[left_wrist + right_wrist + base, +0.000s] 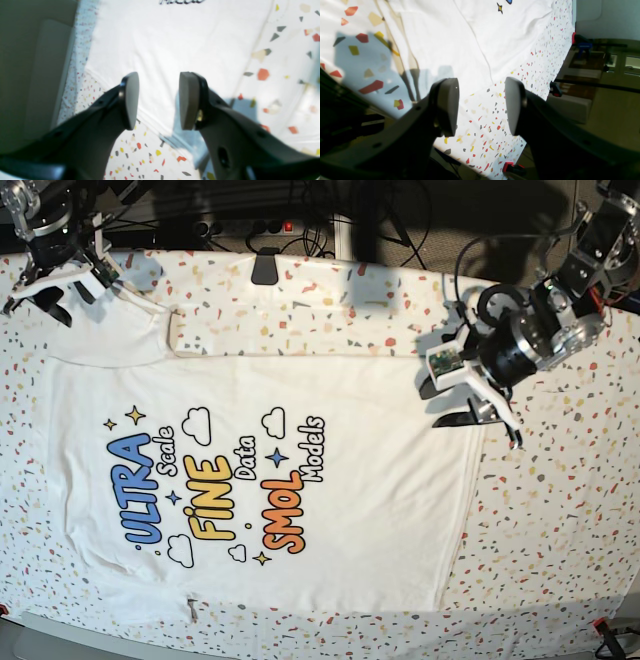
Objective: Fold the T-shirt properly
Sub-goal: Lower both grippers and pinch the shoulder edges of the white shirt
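The white T-shirt (385, 480) lies spread flat with its print up, the collar end toward the left of the base view. Its plain fabric (170, 45) fills the upper middle of the left wrist view, and the hem runs diagonally under the fingers. My left gripper (158, 100) is open and empty, hovering over that hem corner; from the base camera it (450, 405) sits at the shirt's upper right corner. My right gripper (481, 108) is open and empty over the speckled cloth, just off the shirt's edge (475, 50). From the base camera it (40, 298) is at the far upper left, by the sleeve.
The terrazzo-speckled tablecloth (560, 510) covers the table. Red clamps (508, 166) hold it at the edges, one at the lower right corner (605, 627). A black bracket (265, 268) sits at the back edge. Floor and furniture (607, 75) lie beyond the table edge.
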Controlling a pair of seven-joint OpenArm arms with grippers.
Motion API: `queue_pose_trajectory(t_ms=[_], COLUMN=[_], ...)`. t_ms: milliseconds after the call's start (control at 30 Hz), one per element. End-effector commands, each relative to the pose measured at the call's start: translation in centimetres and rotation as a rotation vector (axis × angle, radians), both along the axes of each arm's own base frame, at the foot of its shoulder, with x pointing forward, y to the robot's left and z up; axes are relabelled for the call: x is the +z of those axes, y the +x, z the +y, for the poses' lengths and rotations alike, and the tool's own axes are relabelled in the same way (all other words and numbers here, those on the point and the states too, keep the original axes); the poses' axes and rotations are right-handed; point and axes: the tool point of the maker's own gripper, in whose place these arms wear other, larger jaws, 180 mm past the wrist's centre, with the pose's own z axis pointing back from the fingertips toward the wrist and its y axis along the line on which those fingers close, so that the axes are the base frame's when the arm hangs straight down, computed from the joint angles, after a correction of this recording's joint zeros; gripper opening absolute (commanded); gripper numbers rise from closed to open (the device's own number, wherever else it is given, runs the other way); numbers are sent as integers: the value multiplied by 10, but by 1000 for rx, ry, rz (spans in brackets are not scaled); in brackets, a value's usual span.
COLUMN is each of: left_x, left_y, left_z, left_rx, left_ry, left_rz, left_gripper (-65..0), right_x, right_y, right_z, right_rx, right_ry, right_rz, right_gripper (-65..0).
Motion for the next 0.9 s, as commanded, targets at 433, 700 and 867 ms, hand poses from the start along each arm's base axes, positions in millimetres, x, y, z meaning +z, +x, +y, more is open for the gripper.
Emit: queue_pose_trajectory(t_ms=[433, 700, 867], left_x=[-34, -59, -63], left_y=[-9, -39, -43], left_z=[55, 33, 32], left_rx=[122, -99, -143], left_ry=[187, 387, 463], left_rz=[159, 71, 27], left_gripper=[-394, -395, -397], right_x=[11, 19, 18], right_y=[9, 31, 30], right_z=[-1, 4, 4], right_rx=[16, 13, 4], right_ry=[-24, 41, 50], right_rz=[-31, -72, -68], right_gripper=[-350, -350, -350])
